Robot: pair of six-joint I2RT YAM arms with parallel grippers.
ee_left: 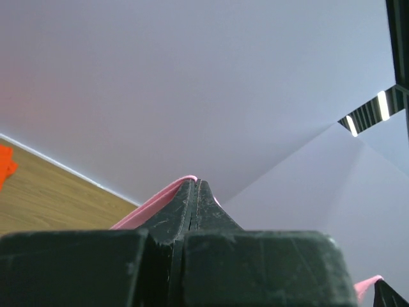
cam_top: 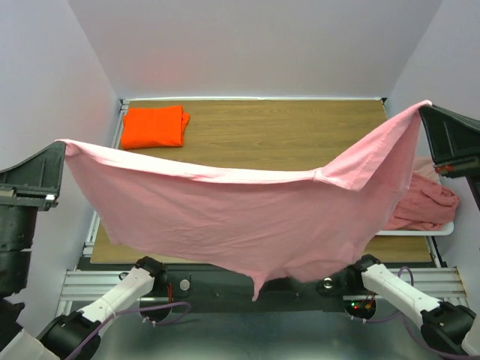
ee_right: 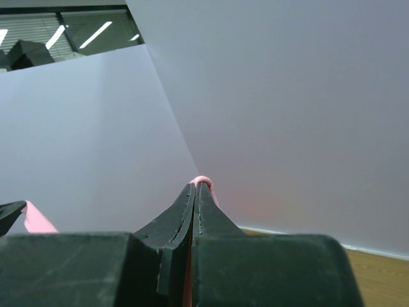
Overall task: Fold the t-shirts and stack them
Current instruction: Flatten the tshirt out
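A light pink t-shirt [cam_top: 240,217] hangs spread in the air above the table, stretched between both grippers. My left gripper [cam_top: 63,147] is shut on its left corner, high at the left. My right gripper [cam_top: 424,106] is shut on its right corner, high at the right. In the left wrist view the gripper [ee_left: 195,181] pinches pink cloth [ee_left: 153,203]. In the right wrist view the gripper [ee_right: 197,185] pinches a bit of pink cloth [ee_right: 204,181]. A folded bright orange t-shirt [cam_top: 154,126] lies at the table's back left. A crumpled dusty rose t-shirt [cam_top: 424,202] lies on the tray at the right.
A white tray [cam_top: 420,231] sits at the table's right edge under the crumpled shirts. The wooden table [cam_top: 285,135] shows behind the hanging shirt. White walls close in on three sides. The arm bases stand at the near edge.
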